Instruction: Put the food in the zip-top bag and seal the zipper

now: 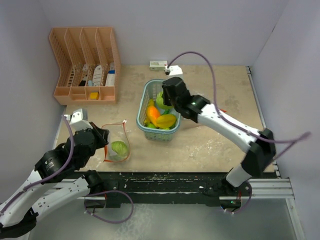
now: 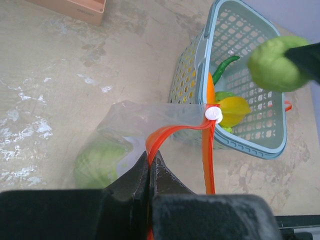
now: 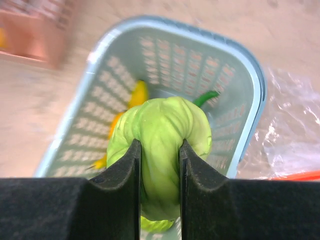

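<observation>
Right gripper (image 3: 159,150), its arm stretched forward and angled down, clamped one pale-green cabbage (image 3: 160,120) above the blue basket (image 3: 252,85), while the low-slung left gripper (image 2: 150,162) pinched the orange zipper strip (image 2: 172,131) of the zip-top bag (image 2: 145,116) holding the second cabbage (image 2: 100,161).

2 robot arms share 1 livery: the left arm (image 1: 47,165) and right arm (image 1: 225,127) wear white shells over black joints, each trailing a thin purple cable (image 1: 200,54), with matte black fingers (image 3: 122,192) at the wrists.
</observation>
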`<move>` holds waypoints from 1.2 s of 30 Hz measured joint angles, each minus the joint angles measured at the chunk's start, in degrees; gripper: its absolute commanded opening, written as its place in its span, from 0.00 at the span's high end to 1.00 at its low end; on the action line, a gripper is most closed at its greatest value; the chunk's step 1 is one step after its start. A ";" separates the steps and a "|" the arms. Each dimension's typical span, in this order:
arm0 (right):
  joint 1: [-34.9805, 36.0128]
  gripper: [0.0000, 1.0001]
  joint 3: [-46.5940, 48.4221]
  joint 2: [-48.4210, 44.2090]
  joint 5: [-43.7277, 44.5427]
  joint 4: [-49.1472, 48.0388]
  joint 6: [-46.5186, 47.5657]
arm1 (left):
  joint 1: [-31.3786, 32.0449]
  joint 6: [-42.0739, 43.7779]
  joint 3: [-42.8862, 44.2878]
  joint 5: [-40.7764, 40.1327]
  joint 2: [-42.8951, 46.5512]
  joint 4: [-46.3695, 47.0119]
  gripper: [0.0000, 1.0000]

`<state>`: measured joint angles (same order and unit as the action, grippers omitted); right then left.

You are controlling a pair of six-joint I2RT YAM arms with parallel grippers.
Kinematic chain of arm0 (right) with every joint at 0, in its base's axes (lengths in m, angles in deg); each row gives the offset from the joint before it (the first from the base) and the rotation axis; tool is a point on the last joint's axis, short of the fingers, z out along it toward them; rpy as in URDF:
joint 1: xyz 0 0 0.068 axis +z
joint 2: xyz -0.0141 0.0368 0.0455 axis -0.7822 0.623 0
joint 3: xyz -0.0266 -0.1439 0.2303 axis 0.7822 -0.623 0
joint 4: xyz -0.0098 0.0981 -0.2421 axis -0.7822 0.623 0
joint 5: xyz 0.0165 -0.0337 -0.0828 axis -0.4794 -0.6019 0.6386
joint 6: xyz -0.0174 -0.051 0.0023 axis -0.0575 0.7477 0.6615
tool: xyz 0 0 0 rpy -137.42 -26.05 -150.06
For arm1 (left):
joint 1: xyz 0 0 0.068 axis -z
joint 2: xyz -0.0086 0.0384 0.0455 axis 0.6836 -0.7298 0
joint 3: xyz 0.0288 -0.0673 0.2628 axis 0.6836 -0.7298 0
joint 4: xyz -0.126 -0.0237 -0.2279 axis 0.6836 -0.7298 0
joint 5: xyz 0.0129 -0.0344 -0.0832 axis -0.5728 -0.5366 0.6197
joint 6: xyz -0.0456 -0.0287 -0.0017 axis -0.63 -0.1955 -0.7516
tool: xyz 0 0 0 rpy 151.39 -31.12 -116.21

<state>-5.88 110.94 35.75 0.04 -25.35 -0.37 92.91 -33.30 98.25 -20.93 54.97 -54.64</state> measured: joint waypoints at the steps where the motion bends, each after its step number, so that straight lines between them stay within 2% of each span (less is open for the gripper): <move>1: 0.00 0.93 -1.40 -4.37 -2.99 -1.01 0.50 | 0.00 -0.04 0.00 -0.26 -0.22 0.02 1.00; 8: 0.17 0.95 -12.11 -26.77 -22.32 -8.46 0.42 | 0.00 0.04 0.44 -3.08 -4.15 1.36 1.00; 14: 2.01 0.94 -25.62 -34.86 -39.47 -15.76 -2.27 | 0.00 0.39 2.51 -4.57 -10.56 4.94 1.00; 18: 6.56 0.93 -31.06 -34.45 -46.36 -21.35 -4.33 | 0.00 0.44 2.51 -4.37 -13.44 7.48 1.00; 23: 11.61 0.93 -32.26 -31.71 -51.25 -31.98 -7.13 | 0.00 0.39 2.49 -3.82 -13.99 8.87 1.00; 29: 11.85 0.95 -33.42 -26.34 -51.28 -45.72 -11.47 | 0.00 0.24 2.27 -2.95 -12.52 9.16 1.00; 36: 11.96 0.98 -33.46 -16.65 -46.84 -50.58 -13.62 | 0.00 0.04 1.29 -2.16 -9.73 9.14 1.00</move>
<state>6.08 77.48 19.10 -46.80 -75.93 -13.99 92.91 -33.25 99.54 -23.10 45.25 -45.50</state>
